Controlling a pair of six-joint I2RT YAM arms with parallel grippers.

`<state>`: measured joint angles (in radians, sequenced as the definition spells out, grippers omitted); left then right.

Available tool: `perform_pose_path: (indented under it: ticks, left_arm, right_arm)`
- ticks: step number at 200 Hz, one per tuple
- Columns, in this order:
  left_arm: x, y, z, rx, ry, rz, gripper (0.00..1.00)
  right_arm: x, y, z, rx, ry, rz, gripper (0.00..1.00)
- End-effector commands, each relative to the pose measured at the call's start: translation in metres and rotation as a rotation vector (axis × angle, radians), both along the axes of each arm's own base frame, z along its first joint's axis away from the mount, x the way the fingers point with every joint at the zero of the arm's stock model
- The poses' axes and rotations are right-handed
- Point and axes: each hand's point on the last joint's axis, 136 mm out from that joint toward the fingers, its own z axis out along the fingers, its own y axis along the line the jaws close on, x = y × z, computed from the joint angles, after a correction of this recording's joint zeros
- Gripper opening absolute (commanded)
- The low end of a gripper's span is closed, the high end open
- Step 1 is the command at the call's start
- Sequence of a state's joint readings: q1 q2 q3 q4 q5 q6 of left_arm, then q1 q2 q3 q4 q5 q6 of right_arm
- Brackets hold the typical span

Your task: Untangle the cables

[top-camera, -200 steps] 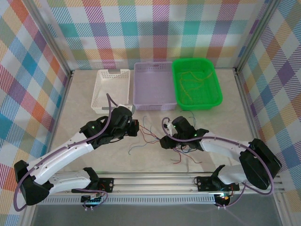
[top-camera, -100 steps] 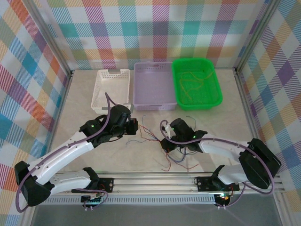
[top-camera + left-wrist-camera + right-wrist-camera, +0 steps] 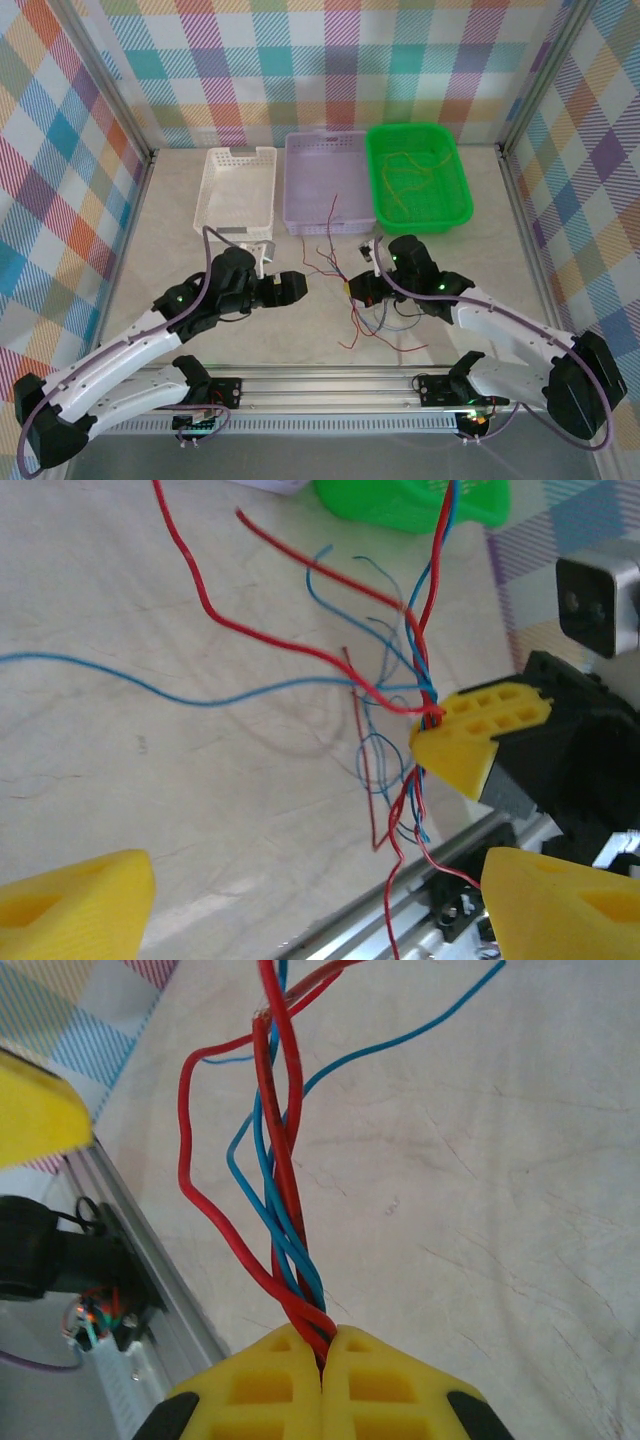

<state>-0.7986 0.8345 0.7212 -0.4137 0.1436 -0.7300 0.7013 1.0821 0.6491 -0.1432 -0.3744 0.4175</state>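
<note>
The cables [image 3: 372, 318] are a tangled bunch of thin red and blue wires in the middle of the table, with loose ends reaching up toward the baskets. My right gripper [image 3: 352, 290] is shut on the twisted bunch. In the right wrist view the yellow fingers [image 3: 270, 1390] pinch the red and blue strands [image 3: 285, 1210] where they cross. My left gripper [image 3: 298, 286] stands open just left of the bunch, holding nothing. In the left wrist view its gripper [image 3: 320, 910] is spread wide, and the cables [image 3: 300, 645] fan out from the right gripper's fingertips [image 3: 470, 735].
Three baskets line the back of the table: a white one [image 3: 212, 190], a purple one [image 3: 300, 190] and a green one [image 3: 455, 205] holding yellow-olive wires [image 3: 405, 180]. A metal rail [image 3: 330, 385] runs along the near edge. Checkered walls enclose the workspace.
My left gripper has opened, let go of the cables and moved slightly toward the near edge. My right gripper has shut on the bunch and risen, lifting strands upward.
</note>
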Motion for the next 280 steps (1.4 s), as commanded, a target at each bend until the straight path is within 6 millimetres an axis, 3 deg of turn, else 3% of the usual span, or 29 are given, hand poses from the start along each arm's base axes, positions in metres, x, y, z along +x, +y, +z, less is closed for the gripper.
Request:
perform_pose_path:
  ticks: [1,21,74,111,155,164,220,280]
  left_arm:
    - [-0.008,-0.014,0.018,-0.163,-0.02,-0.024,0.85]
    - [-0.011,-0.013,0.016,-0.209,-0.033,-0.008,0.86]
    - [-0.006,0.004,0.003,-0.169,-0.064,0.073,0.86]
    - [0.004,0.041,-0.004,-0.093,-0.132,0.229,0.86]
    - [0.009,0.068,-0.018,-0.207,-0.1,0.428,0.86]
    - [0.012,0.066,-0.012,-0.272,-0.108,0.442,0.86]
    - [0.02,0.066,-0.02,-0.353,-0.061,0.526,0.86]
    - [0.029,0.061,-0.008,-0.49,-0.069,0.563,0.86]
  right_arm:
    - [-0.009,0.012,0.041,0.122,0.023,0.06,0.0]
    - [-0.014,0.016,0.055,0.17,0.031,0.101,0.0]
    - [-0.025,0.017,0.067,0.212,0.051,0.145,0.0]
    - [-0.037,0.016,0.084,0.267,0.065,0.188,0.0]
    - [-0.046,0.016,0.096,0.31,0.071,0.227,0.0]
    - [-0.047,0.016,0.097,0.315,0.072,0.231,0.0]
    - [-0.051,0.017,0.101,0.338,0.074,0.248,0.0]
    - [-0.052,0.019,0.098,0.358,0.088,0.255,0.0]
